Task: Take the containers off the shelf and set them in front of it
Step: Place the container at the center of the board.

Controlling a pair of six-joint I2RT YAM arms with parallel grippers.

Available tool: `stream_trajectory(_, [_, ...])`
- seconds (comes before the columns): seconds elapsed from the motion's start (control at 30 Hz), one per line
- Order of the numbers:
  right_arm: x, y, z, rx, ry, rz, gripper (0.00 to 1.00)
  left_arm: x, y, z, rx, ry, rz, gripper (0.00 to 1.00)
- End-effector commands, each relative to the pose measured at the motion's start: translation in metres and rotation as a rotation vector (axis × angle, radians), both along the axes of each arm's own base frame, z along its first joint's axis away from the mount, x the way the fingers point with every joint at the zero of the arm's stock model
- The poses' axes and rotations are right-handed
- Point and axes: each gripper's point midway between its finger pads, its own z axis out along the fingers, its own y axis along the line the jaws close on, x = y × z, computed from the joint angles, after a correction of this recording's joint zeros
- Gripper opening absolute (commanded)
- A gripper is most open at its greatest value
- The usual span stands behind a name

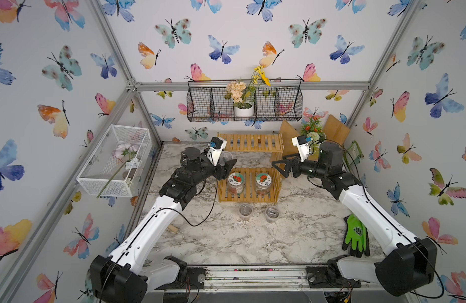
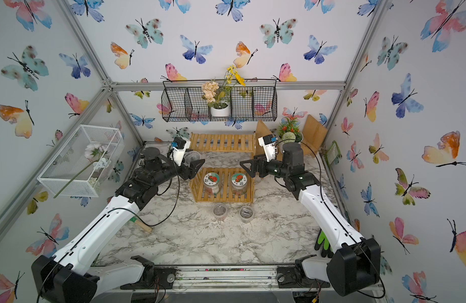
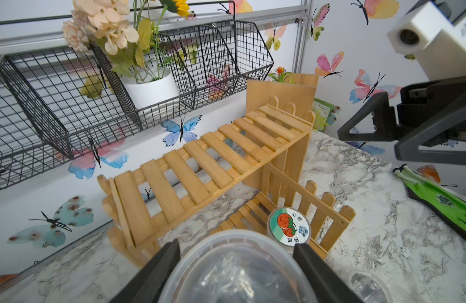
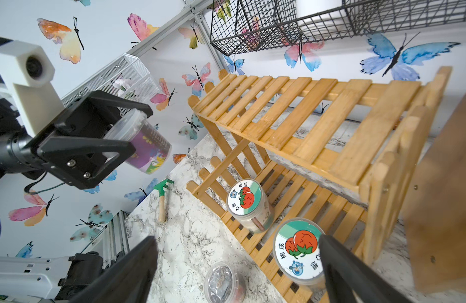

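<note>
While aloft, cup point(image 4: 148, 147) (purple-banded) in left end effector point(image 3: 236, 245).

Left tool point(image 3: 237, 246) full, right tool point(image 4: 237, 240) agape

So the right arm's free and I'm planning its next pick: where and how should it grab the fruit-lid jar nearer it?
Probably take the jar by its clear wall just under the lid, from the front and slightly above. It stands upright, the shelf has its upper tier behind it, pickets close the end beside it, and the front looks open.
</note>
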Motion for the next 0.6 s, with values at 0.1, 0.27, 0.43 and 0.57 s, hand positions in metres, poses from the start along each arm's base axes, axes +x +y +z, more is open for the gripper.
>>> stream_trajectory(0.1, [-0.008, -0.012, -0.003, -0.039, -0.007, -0.043, 0.98, -0.030, 0.011, -0.017, -0.043, 0.021, 0.050, 0.74])
stream_trajectory(0.27, [-0.011, -0.013, 0.000, -0.044, -0.008, -0.046, 0.98, -0.046, 0.012, -0.044, -0.049, 0.047, 0.060, 0.74])
stream_trajectory(0.43, [-0.012, -0.014, -0.001, -0.046, -0.003, -0.049, 0.98, -0.058, 0.017, -0.068, -0.046, 0.063, 0.081, 0.73])
stream_trajectory(0.57, [-0.012, -0.015, -0.001, -0.046, -0.004, -0.052, 0.98, -0.064, 0.020, -0.088, -0.037, 0.104, 0.091, 0.73])
